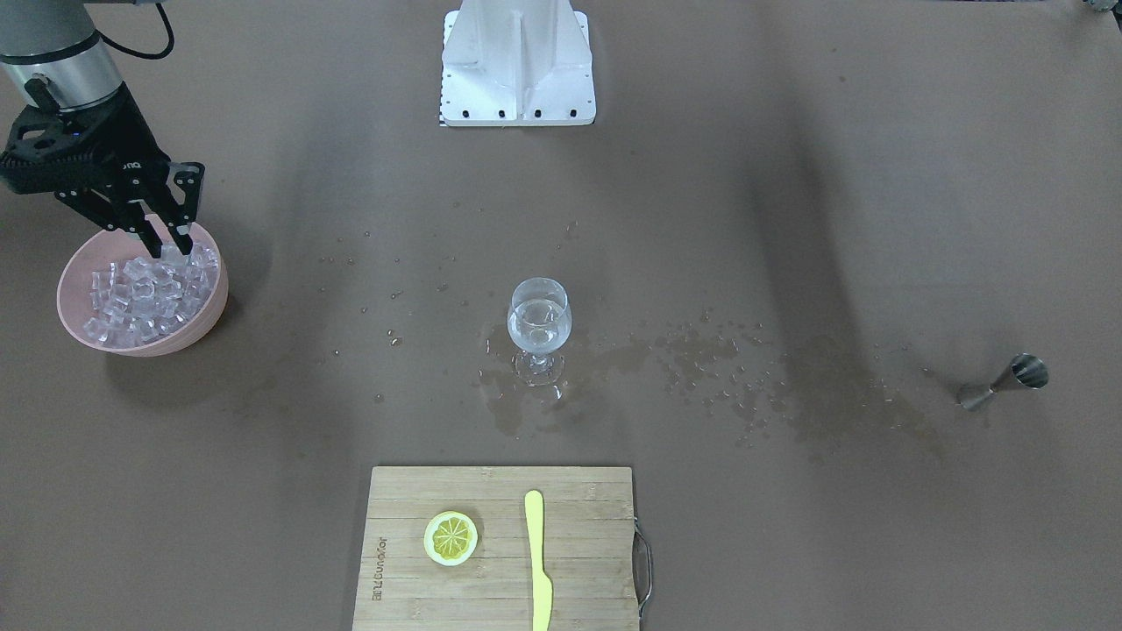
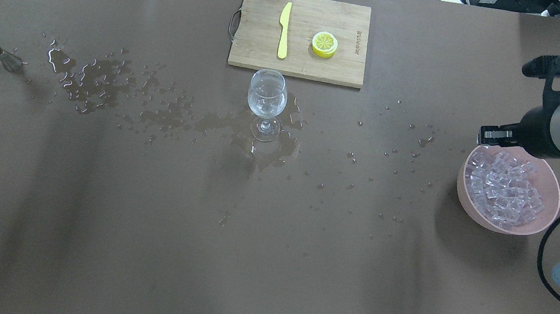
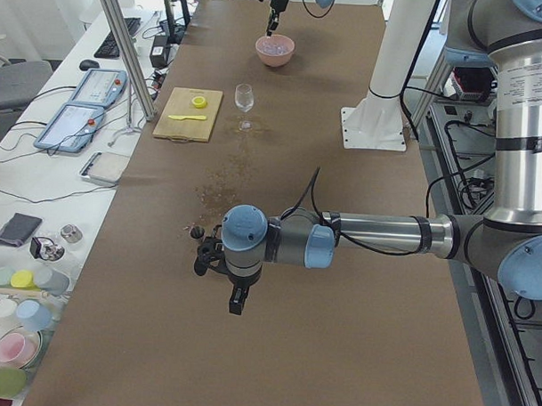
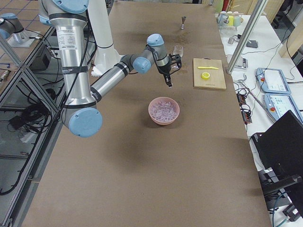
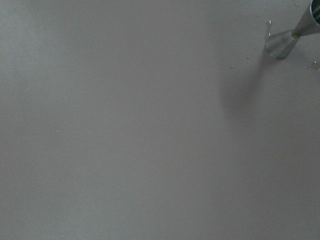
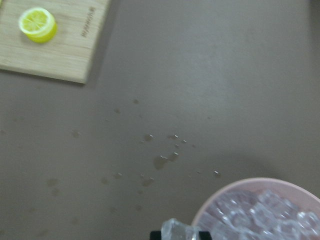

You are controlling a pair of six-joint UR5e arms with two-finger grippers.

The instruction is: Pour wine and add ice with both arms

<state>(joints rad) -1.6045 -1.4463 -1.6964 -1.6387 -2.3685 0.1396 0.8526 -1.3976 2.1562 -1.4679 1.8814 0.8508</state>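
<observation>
My right gripper hangs over the far rim of a pink bowl heaped with ice. In the right wrist view it is shut on one clear ice cube, just above the bowl's rim. A stemmed glass stands mid-table holding clear wine; cubes seem to sit in it. My left gripper shows only in the exterior left view, over bare table near a steel jigger; I cannot tell whether it is open or shut.
The jigger stands far from the glass. Spilled liquid spots the table between them. A wooden board carries a lemon slice and a yellow knife. The white base block is on the robot's side.
</observation>
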